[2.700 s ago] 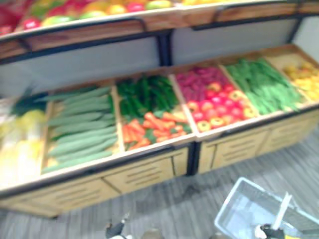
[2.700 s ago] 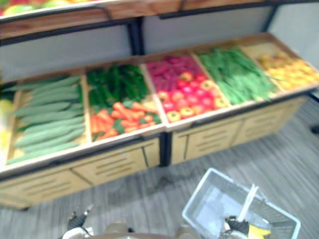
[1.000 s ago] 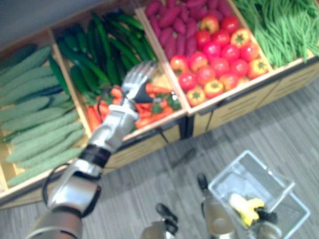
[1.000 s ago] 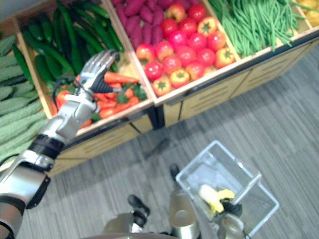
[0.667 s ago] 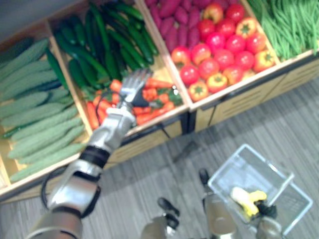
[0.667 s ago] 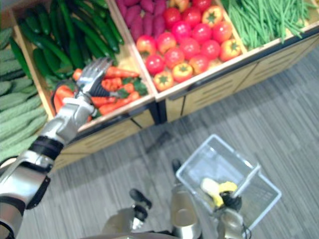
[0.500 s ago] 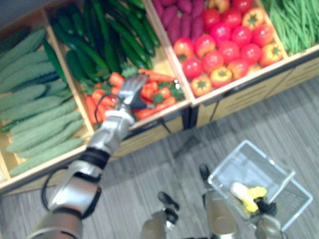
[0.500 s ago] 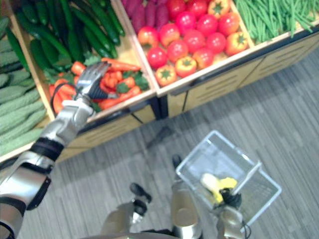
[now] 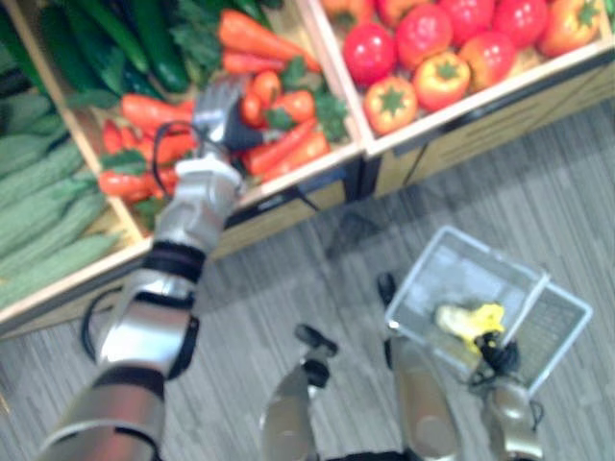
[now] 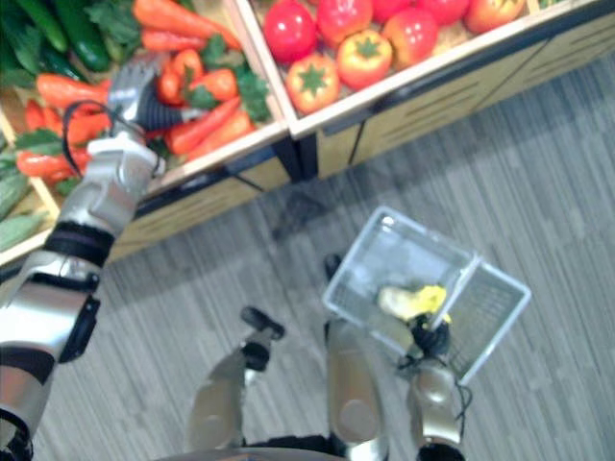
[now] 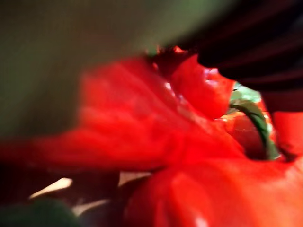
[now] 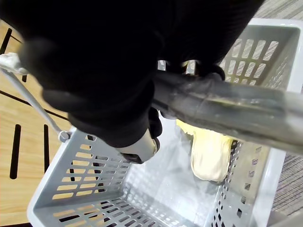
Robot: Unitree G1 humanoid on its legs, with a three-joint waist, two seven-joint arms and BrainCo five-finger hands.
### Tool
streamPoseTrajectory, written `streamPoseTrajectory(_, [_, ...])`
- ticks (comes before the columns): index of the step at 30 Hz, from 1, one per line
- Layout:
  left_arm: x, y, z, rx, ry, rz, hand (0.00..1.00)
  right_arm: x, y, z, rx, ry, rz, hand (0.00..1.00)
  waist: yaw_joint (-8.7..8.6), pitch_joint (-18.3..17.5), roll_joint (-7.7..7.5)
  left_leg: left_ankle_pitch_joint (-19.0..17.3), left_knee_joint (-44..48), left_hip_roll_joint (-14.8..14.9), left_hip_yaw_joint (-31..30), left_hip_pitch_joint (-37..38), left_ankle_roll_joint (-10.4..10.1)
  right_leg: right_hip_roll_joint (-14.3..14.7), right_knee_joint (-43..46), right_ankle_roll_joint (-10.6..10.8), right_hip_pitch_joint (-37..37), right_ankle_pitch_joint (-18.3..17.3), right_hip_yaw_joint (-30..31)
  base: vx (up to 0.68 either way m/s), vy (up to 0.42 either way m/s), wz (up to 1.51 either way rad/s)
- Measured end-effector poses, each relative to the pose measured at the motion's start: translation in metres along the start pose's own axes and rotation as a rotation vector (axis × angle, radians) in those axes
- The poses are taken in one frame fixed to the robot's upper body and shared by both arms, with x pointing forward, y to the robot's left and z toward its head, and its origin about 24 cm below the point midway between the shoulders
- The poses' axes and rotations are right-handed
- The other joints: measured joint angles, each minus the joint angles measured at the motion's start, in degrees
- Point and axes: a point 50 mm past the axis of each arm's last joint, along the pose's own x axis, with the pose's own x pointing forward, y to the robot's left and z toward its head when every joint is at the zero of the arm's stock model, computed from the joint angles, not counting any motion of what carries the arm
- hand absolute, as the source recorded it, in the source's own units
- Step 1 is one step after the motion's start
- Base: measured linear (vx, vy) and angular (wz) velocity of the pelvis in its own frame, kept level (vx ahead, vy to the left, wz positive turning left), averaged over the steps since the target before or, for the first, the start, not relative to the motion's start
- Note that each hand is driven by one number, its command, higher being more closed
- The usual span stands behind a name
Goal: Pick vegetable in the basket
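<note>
Carrots (image 9: 285, 146), left hand (image 9: 217, 109) seemingly among them, grip cannot be told, tomatoes (image 9: 428, 35) beside, right hand (image 12: 106, 101) clenched round basket handle (image 12: 227, 113).

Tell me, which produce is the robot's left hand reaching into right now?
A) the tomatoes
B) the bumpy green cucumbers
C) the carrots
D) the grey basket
C: the left hand is down among the orange carrots in their bin, while the right hand is curled round the handle of the basket.
</note>
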Motion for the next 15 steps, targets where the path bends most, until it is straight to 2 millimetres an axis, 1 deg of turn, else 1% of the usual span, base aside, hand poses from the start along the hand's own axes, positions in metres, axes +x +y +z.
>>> streamPoseTrajectory(2, [0.006, 0.012, -0.003, -0.002, 0.012, 0.041, 1.00, -0.001, 0.006, 0.002, 0.004, -0.010, 0.021, 1.00, 0.11, 0.28, -0.49, -0.38, 0.74, 0.67, 0.68, -0.45, -0.18, 0.39, -1.09, 0.07, -0.08, 0.67, 0.49, 0.01, -0.057, -0.14])
streamPoseTrajectory(5, [0.009, 0.019, -0.004, -0.008, 0.021, 0.064, 1.00, -0.002, 0.009, 0.004, 0.032, -0.015, 0.027, 1.00, 0.01, 0.28, -0.49, -0.81, 2.01, 1.75, 0.77, -0.89, -0.26, 0.92, -1.51, 0.11, -0.01, 0.83, 0.47, 0.04, -0.076, -0.06])
streamPoseTrajectory(9, [0.009, 0.018, -0.002, -0.014, 0.017, 0.054, 1.00, -0.002, 0.010, 0.005, 0.033, -0.019, 0.032, 1.00, -0.04, 0.28, -0.50, -0.85, 2.28, 2.39, 0.79, -0.17, -0.32, 1.38, -1.50, 0.13, 0.81, 0.85, 0.05, 0.05, -0.079, -0.01])
streamPoseTrajectory(12, [0.000, 0.001, -0.001, 0.001, 0.011, -0.011, 1.00, -0.003, 0.010, 0.004, 0.031, -0.016, 0.036, 1.00, -0.04, 0.28, -0.49, -0.85, 2.17, 2.63, 0.77, 1.92, -0.32, 1.50, -1.53, 0.13, 3.07, 0.84, -0.74, 0.04, -0.065, 0.01])
streamPoseTrajectory(14, [-0.008, -0.014, 0.004, 0.009, -0.010, -0.065, 1.00, -0.005, 0.008, 0.001, 0.026, -0.006, 0.036, 1.00, 0.11, 0.27, -0.51, -0.85, 1.97, 2.63, 0.38, 3.31, -0.32, 1.44, -1.52, 0.14, 4.73, 0.84, -1.36, 0.00, -0.050, 0.08])
streamPoseTrajectory(15, [-0.011, -0.017, 0.004, 0.015, -0.015, -0.079, 1.00, -0.006, 0.007, 0.000, 0.024, -0.003, 0.036, 1.00, 0.11, 0.26, -0.51, -0.86, 1.94, 2.63, 0.24, 3.67, -0.33, 1.40, -1.55, 0.14, 5.16, 0.83, -1.53, -0.01, -0.040, 0.10])
